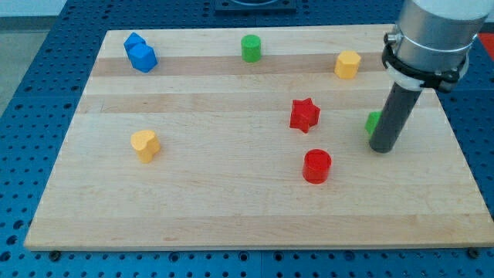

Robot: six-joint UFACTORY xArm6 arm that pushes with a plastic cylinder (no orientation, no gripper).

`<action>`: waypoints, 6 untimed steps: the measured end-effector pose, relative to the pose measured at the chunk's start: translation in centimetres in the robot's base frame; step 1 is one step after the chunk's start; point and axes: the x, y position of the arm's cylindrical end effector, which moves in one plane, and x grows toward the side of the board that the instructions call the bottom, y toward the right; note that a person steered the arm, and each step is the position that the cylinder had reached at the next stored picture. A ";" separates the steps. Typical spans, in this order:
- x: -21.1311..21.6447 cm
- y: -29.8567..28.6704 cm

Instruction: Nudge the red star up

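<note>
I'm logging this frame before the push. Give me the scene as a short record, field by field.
surface: wooden board on a blue pegboard table
target: red star, right of the board's centre
tip: my tip, at the view's right of the red star and slightly lower, apart from it
beside tip: green block, partly hidden behind the rod, shape unclear
below target: red cylinder
top row: blue block, green cylinder, yellow block
left: yellow heart
</note>
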 end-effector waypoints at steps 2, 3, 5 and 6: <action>-2.5 0.0; -3.2 0.0; -2.5 -7.3; -2.4 -13.7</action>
